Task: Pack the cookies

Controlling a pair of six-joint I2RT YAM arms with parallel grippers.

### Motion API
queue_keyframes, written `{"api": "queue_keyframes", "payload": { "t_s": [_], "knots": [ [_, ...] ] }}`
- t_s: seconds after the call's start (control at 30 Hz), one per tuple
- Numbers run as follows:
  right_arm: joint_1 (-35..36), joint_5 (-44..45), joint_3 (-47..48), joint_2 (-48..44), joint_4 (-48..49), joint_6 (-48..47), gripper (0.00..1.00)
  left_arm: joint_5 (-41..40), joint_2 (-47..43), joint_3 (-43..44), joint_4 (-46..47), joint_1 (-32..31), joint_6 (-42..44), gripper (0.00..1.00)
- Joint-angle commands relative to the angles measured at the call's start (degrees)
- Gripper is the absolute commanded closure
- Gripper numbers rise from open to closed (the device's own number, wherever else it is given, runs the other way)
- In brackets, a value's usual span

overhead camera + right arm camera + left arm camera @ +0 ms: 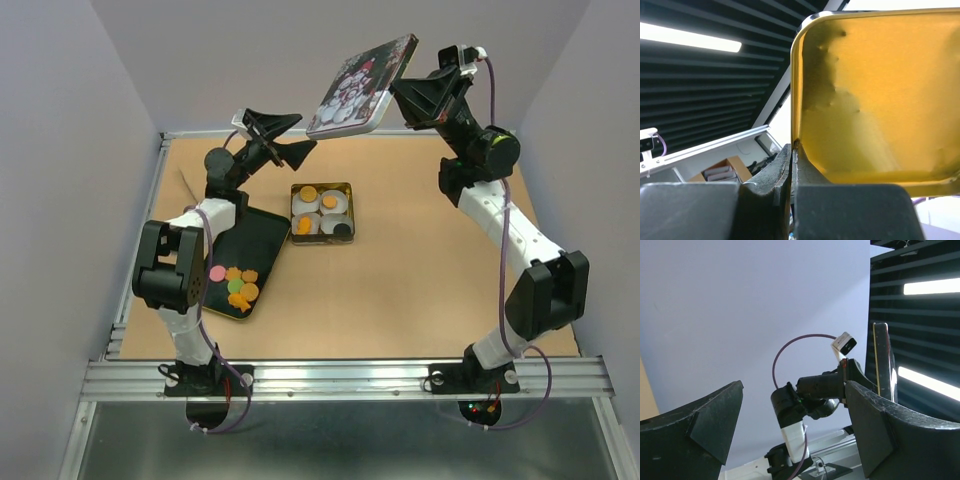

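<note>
Cookies [240,285] are lying on the near-left tray [256,235], some in the tin [351,212]. Right gripper [404,88] is pinching the lid [360,85] aloft, likely keeping the tin reachable, while left gripper [288,136] is gaping empty.

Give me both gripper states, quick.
Left gripper: open, holding nothing.
Right gripper: closed on the edge of the tin lid, held up in the air.
</note>
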Motion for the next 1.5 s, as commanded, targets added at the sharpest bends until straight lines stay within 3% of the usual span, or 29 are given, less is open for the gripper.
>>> {"api": "queue_keyframes", "payload": {
  "t_s": [0.0, 0.27, 0.57, 0.77, 0.9, 0.93, 1.3, 1.37, 1.4, 1.47],
  "knots": [
    [-0.38, 0.73, 2.59, 2.2, 7.9, 6.3, 0.99, -1.96, 0.24, 5.28, 37.42, 0.47, -2.55, 0.05],
    [-0.38, -0.68, 0.83, 5.01, 12.22, 8.15, 1.0, -1.79, 0.95, 12.31, 35.4, 0.3, -3.61, 0.05],
    [-0.03, -1.73, 1.79, 8.71, 15.91, 9.9, 1.0, -0.03, 1.83, 13.38, 33.64, -1.72, -2.64, 0.06],
    [0.41, -1.73, 3.02, 11.08, 19.08, 12.27, 0.99, 0.67, 3.05, 16.18, 32.94, -3.57, -2.81, 0.13],
    [0.41, -1.64, 0.84, 11.08, 21.62, 12.98, 1.0, 0.67, 3.76, 17.68, 33.99, -3.83, -3.87, 0.23],
    [0.41, -1.38, 0.05, 10.91, 21.89, 13.07, 0.99, 0.67, 3.85, 17.6, 34.17, -3.83, -4.05, 0.33],
    [0.41, -2.17, -7.43, 7.66, 24.18, 12.89, 1.0, -0.73, 1.92, 14.35, 36.28, -3.74, -5.1, 0.79],
    [0.41, -2.61, -9.45, 6.87, 24.09, 12.81, 0.87, -1.08, 1.48, 14.08, 36.28, -3.57, -4.93, 0.83],
    [0.41, -3.04, -10.24, 6.51, 24.09, 12.55, 0.66, -1.17, 1.21, 13.91, 36.19, -3.57, -4.84, 0.85],
    [0.41, -3.49, -12.52, 5.81, 24.0, 12.37, 0.5, -1.26, 0.42, 13.64, 35.93, -2.96, -4.66, 0.88]
  ]
}}
